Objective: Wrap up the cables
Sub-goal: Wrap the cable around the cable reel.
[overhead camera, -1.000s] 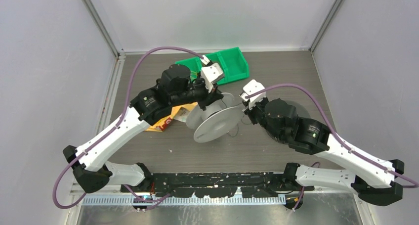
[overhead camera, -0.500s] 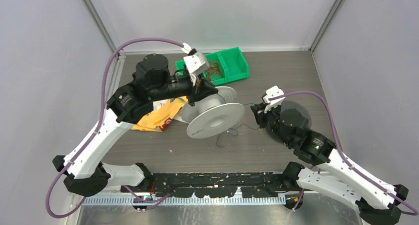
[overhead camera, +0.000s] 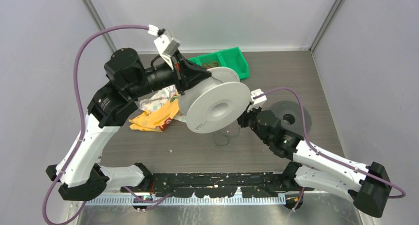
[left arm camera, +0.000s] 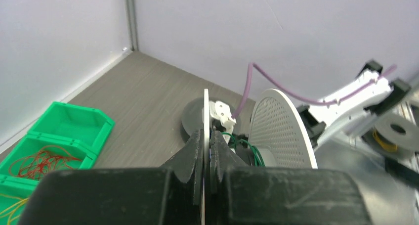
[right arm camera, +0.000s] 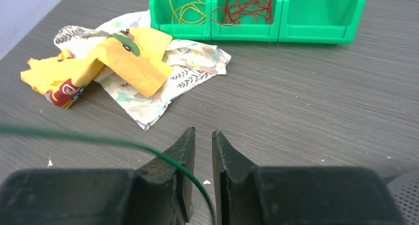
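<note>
Left gripper point(left arm camera: 206, 141) clamped on the flange of grey spool point(overhead camera: 207, 99), held at centre. Right gripper point(right arm camera: 203, 136) at spool's 4 o'clock, jaws slightly apart; green cable point(right arm camera: 99, 140) drapes over one finger point(right arm camera: 185, 146). Red cables point(right arm camera: 244, 5) and yellow cables point(right arm camera: 185, 7) lie in green bin point(right arm camera: 316, 32) at 12 o'clock.

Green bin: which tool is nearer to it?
Left. The left tool, clamped on the spool, is close by the green bin; the right tool sits nearer the bases, past the spool.
</note>
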### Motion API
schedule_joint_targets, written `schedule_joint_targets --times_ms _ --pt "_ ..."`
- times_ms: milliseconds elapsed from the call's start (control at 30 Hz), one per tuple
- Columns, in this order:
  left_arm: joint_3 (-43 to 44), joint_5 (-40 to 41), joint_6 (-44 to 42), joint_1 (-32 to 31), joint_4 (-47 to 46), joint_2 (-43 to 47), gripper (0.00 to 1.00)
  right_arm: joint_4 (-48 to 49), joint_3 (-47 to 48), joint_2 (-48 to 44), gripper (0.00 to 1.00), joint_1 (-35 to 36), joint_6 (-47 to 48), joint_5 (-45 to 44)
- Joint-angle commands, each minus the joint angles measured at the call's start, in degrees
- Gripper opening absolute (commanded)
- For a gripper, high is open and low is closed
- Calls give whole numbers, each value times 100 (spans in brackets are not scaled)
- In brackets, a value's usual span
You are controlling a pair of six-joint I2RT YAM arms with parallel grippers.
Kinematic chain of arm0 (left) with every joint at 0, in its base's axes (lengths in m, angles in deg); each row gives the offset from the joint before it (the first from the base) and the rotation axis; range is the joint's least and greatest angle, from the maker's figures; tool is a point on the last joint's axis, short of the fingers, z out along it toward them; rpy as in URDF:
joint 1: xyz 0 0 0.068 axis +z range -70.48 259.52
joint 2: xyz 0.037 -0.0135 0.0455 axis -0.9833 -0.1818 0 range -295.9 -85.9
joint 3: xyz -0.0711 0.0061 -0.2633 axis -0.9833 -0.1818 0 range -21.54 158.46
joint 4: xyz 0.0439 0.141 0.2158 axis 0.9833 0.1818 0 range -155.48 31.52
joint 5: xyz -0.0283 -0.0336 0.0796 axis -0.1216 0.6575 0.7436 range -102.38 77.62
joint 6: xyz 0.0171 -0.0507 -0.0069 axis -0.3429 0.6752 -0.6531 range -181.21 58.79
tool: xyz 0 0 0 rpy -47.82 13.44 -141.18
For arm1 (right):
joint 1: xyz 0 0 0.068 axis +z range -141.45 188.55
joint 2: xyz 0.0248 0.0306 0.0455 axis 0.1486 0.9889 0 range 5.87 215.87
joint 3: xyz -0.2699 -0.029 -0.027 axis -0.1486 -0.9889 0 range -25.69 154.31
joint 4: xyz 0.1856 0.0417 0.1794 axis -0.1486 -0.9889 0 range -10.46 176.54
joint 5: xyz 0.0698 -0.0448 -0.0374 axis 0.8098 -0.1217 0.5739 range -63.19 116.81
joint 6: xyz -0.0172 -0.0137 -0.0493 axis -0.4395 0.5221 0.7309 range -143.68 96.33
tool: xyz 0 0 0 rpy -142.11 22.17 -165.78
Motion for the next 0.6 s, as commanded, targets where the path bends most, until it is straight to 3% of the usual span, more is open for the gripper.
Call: schedule_joint_targets --times_ms 0,233,500,567 --pt "111 799 781 96 -1284 278 0 1256 -208 165 25 -25 -634 139" --pt "-256 1882 1162 97 -2136 439 0 1801 -352 747 30 -24 -1069 521" --pt "-253 2704 1007 97 -2472 483 0 2106 -512 1032 31 -23 -1452 691" --pt "-259 2821 985 97 -2519 482 0 2133 -608 997 23 -20 -1514 708"
